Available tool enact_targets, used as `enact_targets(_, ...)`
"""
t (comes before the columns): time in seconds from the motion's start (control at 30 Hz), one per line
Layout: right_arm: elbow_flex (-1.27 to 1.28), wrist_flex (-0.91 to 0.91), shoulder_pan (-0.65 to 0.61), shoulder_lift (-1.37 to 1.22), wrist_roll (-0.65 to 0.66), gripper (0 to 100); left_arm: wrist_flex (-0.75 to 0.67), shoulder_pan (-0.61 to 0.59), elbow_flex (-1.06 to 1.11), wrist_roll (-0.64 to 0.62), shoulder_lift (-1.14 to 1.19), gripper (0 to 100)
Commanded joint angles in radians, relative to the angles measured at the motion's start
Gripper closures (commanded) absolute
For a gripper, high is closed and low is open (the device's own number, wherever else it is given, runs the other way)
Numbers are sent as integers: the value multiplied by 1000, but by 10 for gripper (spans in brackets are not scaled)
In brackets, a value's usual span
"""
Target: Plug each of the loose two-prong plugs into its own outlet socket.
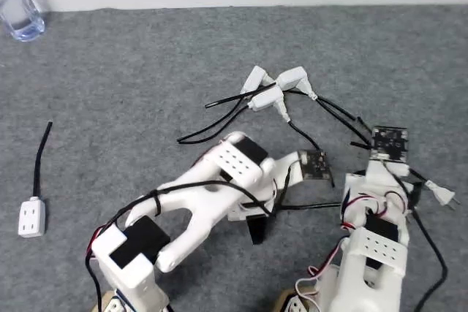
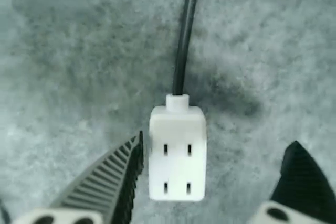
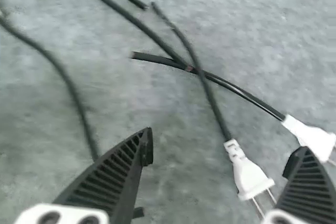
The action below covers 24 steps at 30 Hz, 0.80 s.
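Over the socket [image 2: 177, 153], left hand [image 2: 217, 143] wide-spread

Readable text: none you could make out anywhere.
Outlet block [image 2: 177, 153]: plain white, no legible marking.

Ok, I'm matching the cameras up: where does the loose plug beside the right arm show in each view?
High view: the loose plug lies just right of the right arm.
Right wrist view: a first plug and a second plug lie near one finger; I cannot tell which it is.
Left wrist view: an outlet block on its own cord.
Shared landmark: the black cords running to the plugs.
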<state>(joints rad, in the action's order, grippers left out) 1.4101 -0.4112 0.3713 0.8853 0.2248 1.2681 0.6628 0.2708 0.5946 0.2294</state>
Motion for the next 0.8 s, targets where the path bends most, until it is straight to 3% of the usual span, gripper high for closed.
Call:
enact_targets(0.0,-58,22,50,16,-52,615,77,-72,-114,-6,-12,610)
enact_targets(0.27,-72,21,85,16,-91,615,371,-155,-352,-21,-98,610)
enact_targets(0.43,-75,22,81,16,-81,615,489,-212,-467,-172,-308,610)
enact_targets(0.53,-95,10,79,16,-18,615,488,-350,-463,-296,-439,610)
enact_targets(0.63,-118,-18,85,8,72,615,486,-568,-424,-371,-522,610)
enact_targets(0.77,-229,-225,85,4,267,615,476,-847,-199,-387,-603,610)
